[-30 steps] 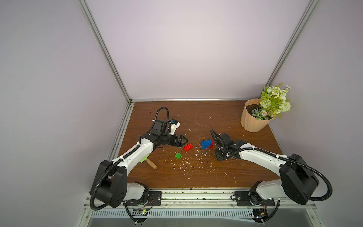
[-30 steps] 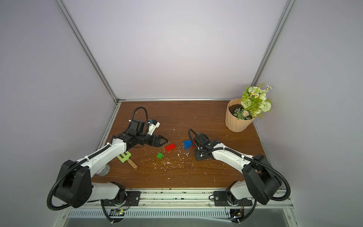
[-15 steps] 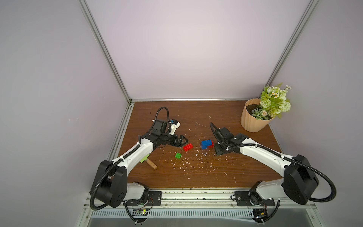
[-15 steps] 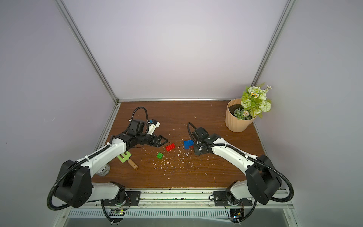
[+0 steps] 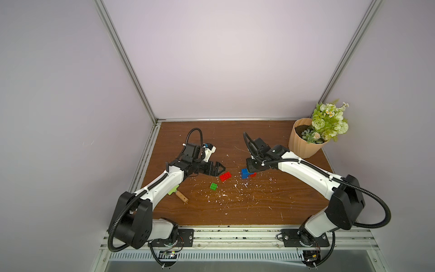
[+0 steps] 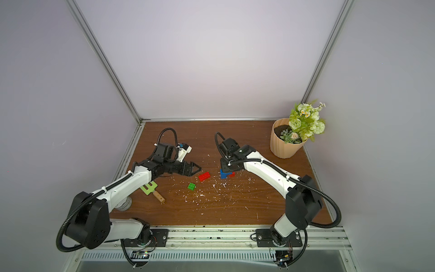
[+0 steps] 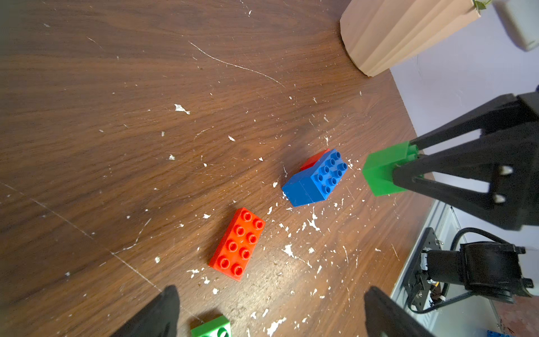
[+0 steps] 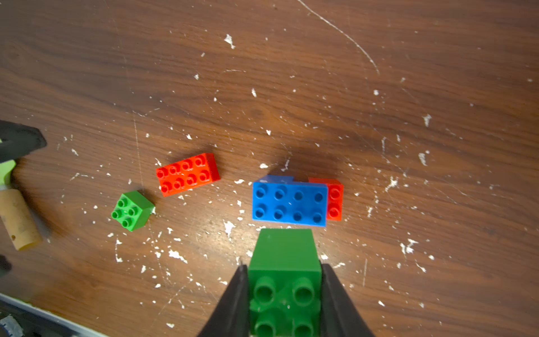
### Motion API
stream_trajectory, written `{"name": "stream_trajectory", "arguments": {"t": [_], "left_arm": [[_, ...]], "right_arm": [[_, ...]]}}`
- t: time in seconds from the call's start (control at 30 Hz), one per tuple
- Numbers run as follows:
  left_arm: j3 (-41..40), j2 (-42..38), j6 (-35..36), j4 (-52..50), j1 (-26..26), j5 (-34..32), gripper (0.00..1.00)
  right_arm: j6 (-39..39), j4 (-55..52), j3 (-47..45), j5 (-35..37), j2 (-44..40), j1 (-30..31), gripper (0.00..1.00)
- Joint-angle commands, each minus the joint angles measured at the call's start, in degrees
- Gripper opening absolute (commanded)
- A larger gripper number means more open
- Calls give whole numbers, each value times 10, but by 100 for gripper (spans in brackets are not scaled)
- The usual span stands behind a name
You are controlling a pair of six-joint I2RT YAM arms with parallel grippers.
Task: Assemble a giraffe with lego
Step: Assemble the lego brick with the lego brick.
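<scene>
in both top views my left pincer (image 5: 220, 168) hangs well above the table (image 5: 259, 212), its tips just beside the long red brick (image 5: 225, 176). the small green cube (image 5: 213, 186) sits loose nearby. my right arm (image 5: 303, 170) hides its own tips there, poised by the start of the giraffe, the blue body (image 5: 244, 173).

from the left wrist, my left pincer stands wide open and empty, with the small green cube on the table between its tips. my right pincer (image 7: 404, 159) is clamped on a green brick (image 7: 379, 173), held just beside the blue body and apart from it. a red leg (image 7: 315, 159) peeps from under the body's far end.

from the right wrist, i pinch the green brick near its studded end only. the studs face the camera and the rest juts past my tips.

what worries me: with so short a hold, pressing down may twist the green brick in my grip or seat it skewed. nothing steadies the blue body, so i judge an off-centre push could tip it on the red leg or shove it across the table.
</scene>
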Motion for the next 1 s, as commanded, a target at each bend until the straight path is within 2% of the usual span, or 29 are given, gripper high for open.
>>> {"name": "stream_trajectory", "arguments": {"t": [0.0,0.4,0.97], "left_arm": [[20,10,2,-16,-5,7,99],[15,0,-3,-12,-5,7,100],[14,-9,-3,-8,-5,4,99]], "right_arm": [[14,-20,38,12,20,11,21],[28,-8,63,37,75,30,19],[28,-13,69,63,98,30,18]]}}
